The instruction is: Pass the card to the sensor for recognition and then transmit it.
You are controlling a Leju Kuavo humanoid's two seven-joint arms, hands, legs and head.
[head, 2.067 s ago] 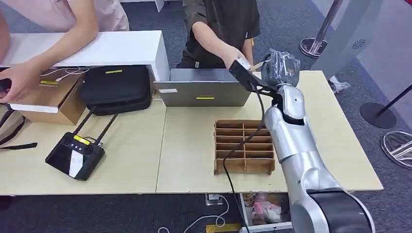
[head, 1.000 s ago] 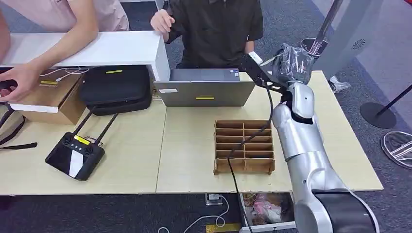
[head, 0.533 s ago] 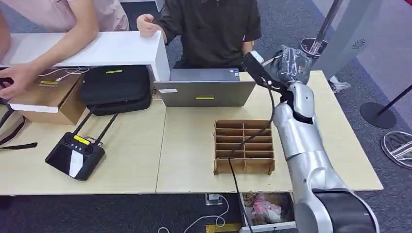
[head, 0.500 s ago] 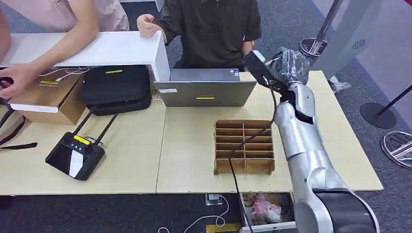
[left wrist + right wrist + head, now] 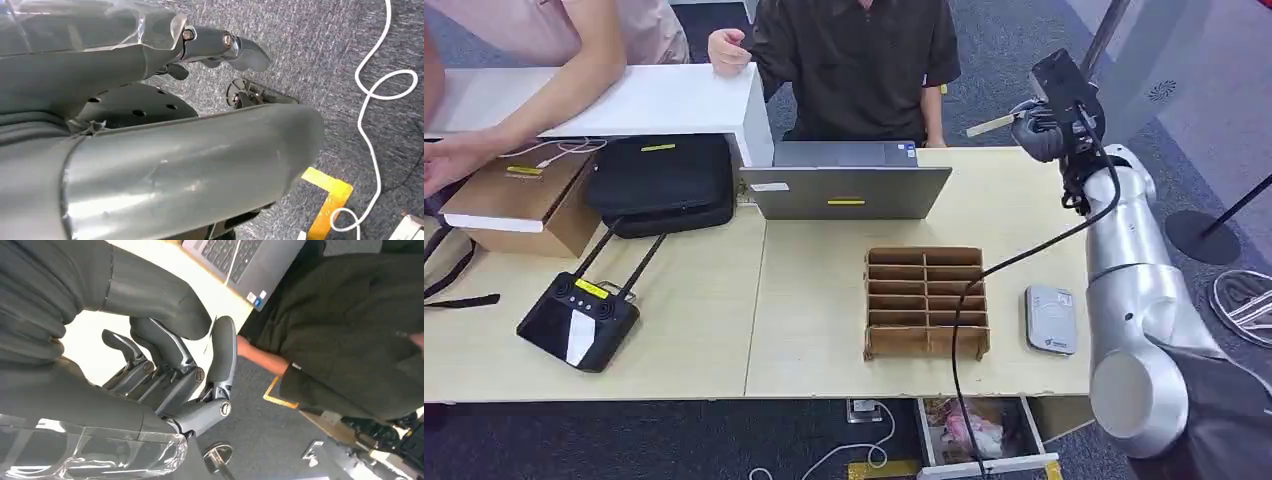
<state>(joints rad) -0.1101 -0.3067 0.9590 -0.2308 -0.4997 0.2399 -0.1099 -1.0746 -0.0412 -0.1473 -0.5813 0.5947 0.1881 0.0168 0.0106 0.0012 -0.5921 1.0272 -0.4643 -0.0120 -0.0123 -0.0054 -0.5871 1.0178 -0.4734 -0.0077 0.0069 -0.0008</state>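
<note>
Card [image 5: 990, 125]: pale, thin, seen edge-on; pinched in the right robot hand and sticking out from its fingers toward the seated person; raised in the air past the far edge of the surface.
Right robot hand [image 5: 1036, 133]: dark fingers curled in and gripping the card against the thumb; lifted on the silver arm above the far right corner of the surface; a black cable trails from the wrist down across the surface.
Person in dark shirt [image 5: 864, 60]: just beyond the card's free end, seated behind the surface; one fist rests on the white shelf.
Laptop [image 5: 849, 180]: grey, lid open toward the person; beside and below the right robot hand, on the card's side.
Surface [image 5: 814, 300]: light wood, below the right robot hand.
Sensor [image 5: 1051, 318]: flat grey pad with rounded corners; lies on the surface well below the right robot hand, near the front edge, apart from the card.
Divider tray [image 5: 927, 300]: brown, many compartments; just beside the sensor, on the side away from the arm.
Black case [image 5: 662, 180]: past the laptop, well away from the right robot hand.
White shelf [image 5: 644, 100]: over the black case.
Controller [image 5: 577, 318]: black, two antennas; farther still, toward the front of the surface.
Cardboard box [image 5: 519, 205]: at the far end of the surface from the right robot hand; a second person's arm [image 5: 574, 70] reaches over it.
Left robot hand [image 5: 125, 65]: hangs over grey carpet, nothing in it, a finger stretched out clear of the thumb.
</note>
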